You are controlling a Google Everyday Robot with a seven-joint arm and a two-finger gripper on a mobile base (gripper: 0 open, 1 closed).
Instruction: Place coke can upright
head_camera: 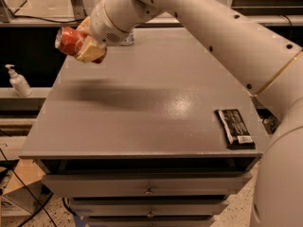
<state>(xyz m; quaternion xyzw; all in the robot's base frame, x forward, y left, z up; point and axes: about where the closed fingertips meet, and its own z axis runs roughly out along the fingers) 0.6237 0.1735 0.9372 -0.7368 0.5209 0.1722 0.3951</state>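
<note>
The gripper [82,40] is up in the air over the far left corner of the table [142,112]. It is clamped on the coke can [67,39]. One tan finger presses the can from the front and the other from behind, and these fingers [91,52] hug the red can tight. The can is not standing up. It lies on its side in the grip, a bit tilted, with one silver end facing out to the left. It is not touching the table. A big dark shadow [106,91] lies on the gray top under the can and the gripper. The big white arm [213,30] comes in from the right side and reaches across the table to the gripper. Behind the arm, at the far edge of the table, a clear bottle [127,39] peeks out, but most of it is hidden. A flat black packet [235,128] lies near the front right corner of the table, well apart from the can. Under the table top are gray drawers [147,184] with small knobs. Off to the left, on a low ledge beside the table, stands a small white pump bottle [18,82].
</note>
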